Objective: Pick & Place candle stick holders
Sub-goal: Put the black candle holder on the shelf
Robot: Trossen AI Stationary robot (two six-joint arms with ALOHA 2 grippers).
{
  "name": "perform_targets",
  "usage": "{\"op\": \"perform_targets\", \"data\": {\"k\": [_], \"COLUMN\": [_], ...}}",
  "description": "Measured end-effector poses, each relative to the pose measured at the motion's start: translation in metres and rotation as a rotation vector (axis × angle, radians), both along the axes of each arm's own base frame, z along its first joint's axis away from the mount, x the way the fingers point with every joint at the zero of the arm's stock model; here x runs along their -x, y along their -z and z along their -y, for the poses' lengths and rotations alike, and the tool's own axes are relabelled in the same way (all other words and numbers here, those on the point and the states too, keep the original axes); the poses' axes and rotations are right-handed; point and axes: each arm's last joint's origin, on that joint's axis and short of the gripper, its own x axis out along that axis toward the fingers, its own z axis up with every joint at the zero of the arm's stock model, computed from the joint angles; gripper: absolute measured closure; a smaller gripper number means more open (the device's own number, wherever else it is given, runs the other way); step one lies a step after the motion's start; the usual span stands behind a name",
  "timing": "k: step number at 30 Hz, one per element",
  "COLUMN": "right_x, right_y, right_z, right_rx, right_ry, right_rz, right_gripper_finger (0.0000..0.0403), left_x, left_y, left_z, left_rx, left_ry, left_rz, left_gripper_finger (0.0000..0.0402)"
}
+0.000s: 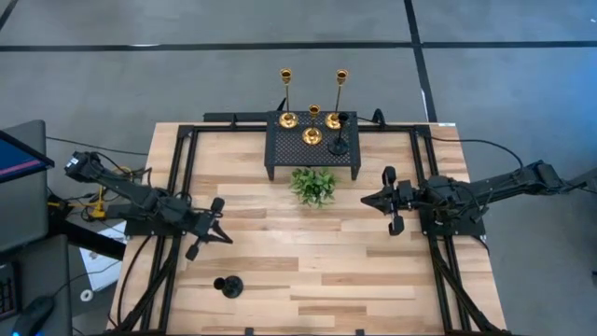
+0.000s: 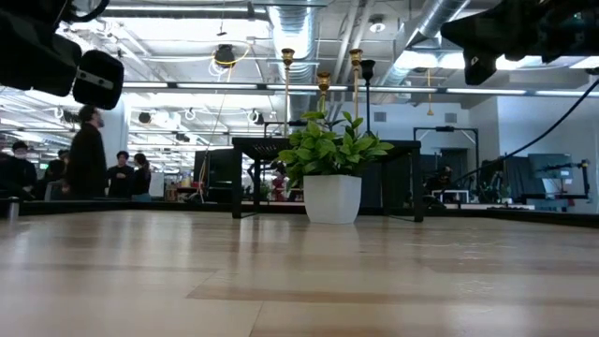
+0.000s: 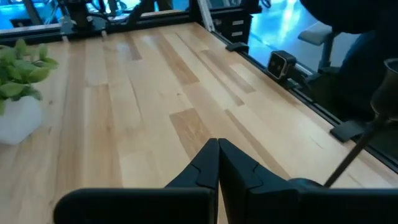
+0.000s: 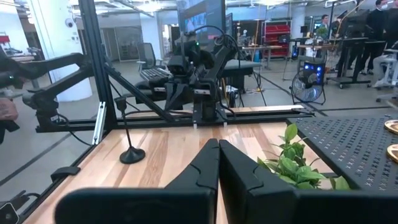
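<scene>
Two tall thin gold holders (image 1: 285, 93) (image 1: 340, 93), a short gold one (image 1: 312, 135) and a short black one (image 1: 339, 144) stand by their round bases on the black mesh stand (image 1: 280, 154) at the table's far middle. Another black holder (image 1: 229, 286) stands on the table near the front left; it also shows in the right wrist view (image 4: 130, 152). My left gripper (image 1: 227, 236) is shut and empty over the left half of the table, beyond that holder. My right gripper (image 1: 366, 199) is shut and empty, right of the plant.
A small green plant in a white pot (image 1: 312, 185) stands in front of the mesh stand, between the two grippers. Black frame rails (image 1: 177, 187) run along the table's left and right sides. People stand in the room beyond the table (image 2: 89, 150).
</scene>
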Motion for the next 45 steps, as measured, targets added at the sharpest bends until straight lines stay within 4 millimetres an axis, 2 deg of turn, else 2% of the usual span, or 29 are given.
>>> {"op": "perform_targets", "data": {"k": [12, 18, 25, 36, 41, 45], "right_x": [0.000, 0.000, 0.000, 0.000, 0.000, 0.000], "right_y": [0.000, 0.000, 0.000, 0.000, 0.000, 0.000], "right_z": [0.000, 0.000, 0.000, 0.000, 0.000, 0.000], "right_rx": [-0.001, -0.001, -0.030, -0.080, -0.080, -0.080], "right_ry": [0.000, 0.000, -0.001, -0.003, -0.003, -0.003], "right_rz": [-0.003, -0.003, -0.003, -0.003, -0.002, -0.002], "right_gripper_finger": [0.0403, 0.0403, 0.0403, 0.0403, 0.0403, 0.0403], "left_x": [0.006, 0.012, 0.019, 0.015, 0.009, 0.005], "left_y": [0.026, 0.028, 0.029, 0.038, 0.033, 0.033], "left_z": [0.011, 0.020, 0.027, 0.032, 0.037, 0.040], "left_rx": [0.057, 0.052, -0.054, -0.076, -0.047, -0.048], "left_ry": [0.105, 0.261, 0.416, 0.410, 0.386, 0.378], "left_rz": [-0.099, -0.108, -0.043, -0.144, -0.091, -0.090], "left_gripper_finger": [0.0398, 0.0398, 0.0398, 0.0395, 0.0393, 0.0373]}}
